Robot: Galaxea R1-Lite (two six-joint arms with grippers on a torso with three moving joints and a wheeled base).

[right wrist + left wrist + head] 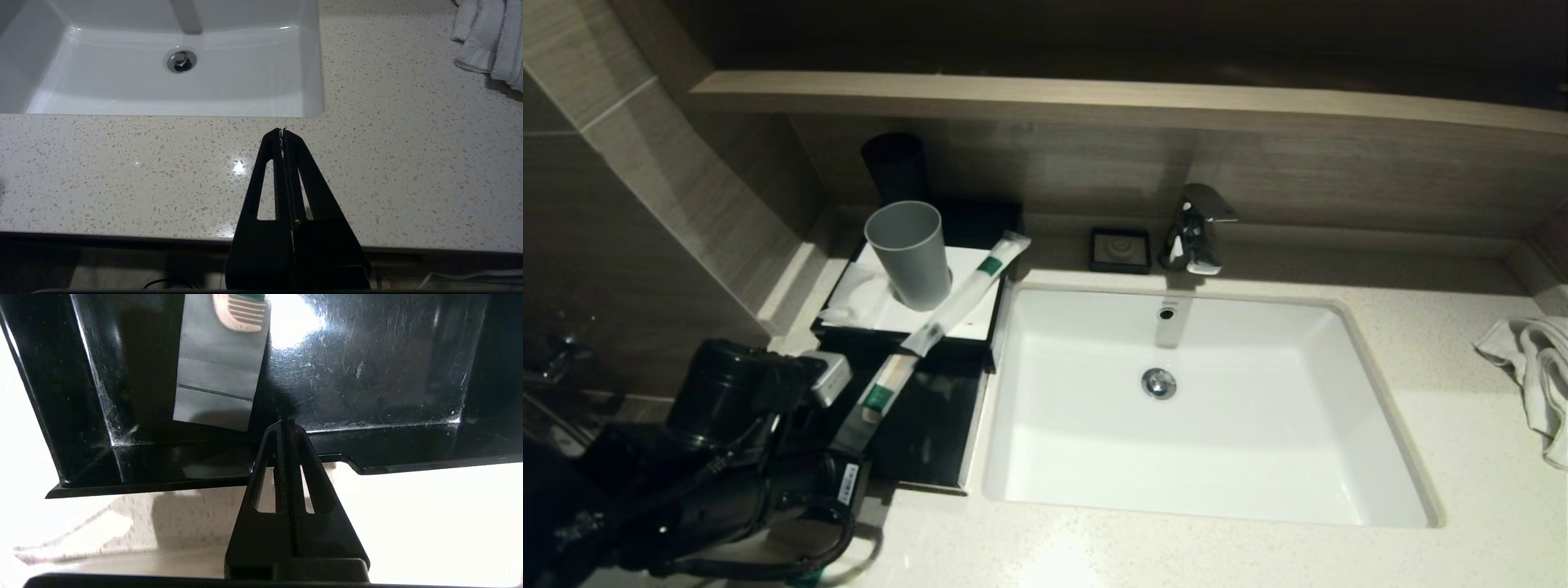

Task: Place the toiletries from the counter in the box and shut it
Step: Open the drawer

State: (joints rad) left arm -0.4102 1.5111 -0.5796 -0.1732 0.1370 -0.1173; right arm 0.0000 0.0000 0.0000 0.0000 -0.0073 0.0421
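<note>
Black glossy box (pixel 931 433) sits on the speckled counter (pixel 1462 457), hard against the sink's (pixel 1201 408) left rim; we use the sink as reference for everything else. We see the box's open tray part nearest us, and behind it a section carrying a white sheet (pixel 968 298) with a grey cup (pixel 908 253) standing upright on it. One long wrapped toiletry, a sachet (pixel 968 294) with a green band, lies diagonally: its long axis runs from the far corner nearest the sink down and away from the sink, far end propped on the white sheet. In line with it, a wrapped comb (pixel 878 392) continues the same diagonal into the open tray, its lower end pointing at our left arm. In the left wrist view the comb (pixel 241 312) shows teeth at the frame edge, with its clear wrapper tail lying flat on the tray floor. Left gripper (pixel 284 424) is at the tray's near wall, left of the sink, jaws clenched together on nothing, tips just over the rim. Right gripper (pixel 282 131) hovers over bare counter in front of the sink's near right corner, jaws also pressed together and empty. Faucet (pixel 1196 229) stands behind the sink, a small black soap dish (pixel 1121 249) just left of it, a crumpled white towel (pixel 1535 367) well to the sink's right, and a dark cup (pixel 894 167) behind the box.
</note>
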